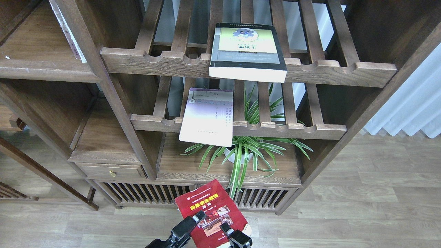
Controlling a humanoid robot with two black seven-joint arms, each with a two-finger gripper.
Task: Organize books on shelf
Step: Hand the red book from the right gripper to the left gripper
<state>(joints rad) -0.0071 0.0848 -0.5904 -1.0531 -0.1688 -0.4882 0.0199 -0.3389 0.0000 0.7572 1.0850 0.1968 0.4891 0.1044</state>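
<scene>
Two black fingers rise at the bottom edge of the head view, one left of centre and one right of it, both lying against the cover of the dark red book [211, 210]. They are the tips of two separate arms, the left and the right, which are cut off by the frame edge. They are spread apart in front of the book's lower half.

The red book is held in the air in front of the shelf unit, below the potted spider plant [241, 151]. Its cover faces up, its long axis running from the fingers up and slightly left, yellow title toward the plant.

Above the plant, the pale lavender-white book [206, 117] lies on the lower slatted rack [275, 130], long axis front to back, overhanging the front rail. Higher still, the black-grey book [248, 51] lies flat on the upper slatted rack [344, 70], likewise jutting over its rail.

The plant stands on a flat dark-brown board [275, 168].
</scene>
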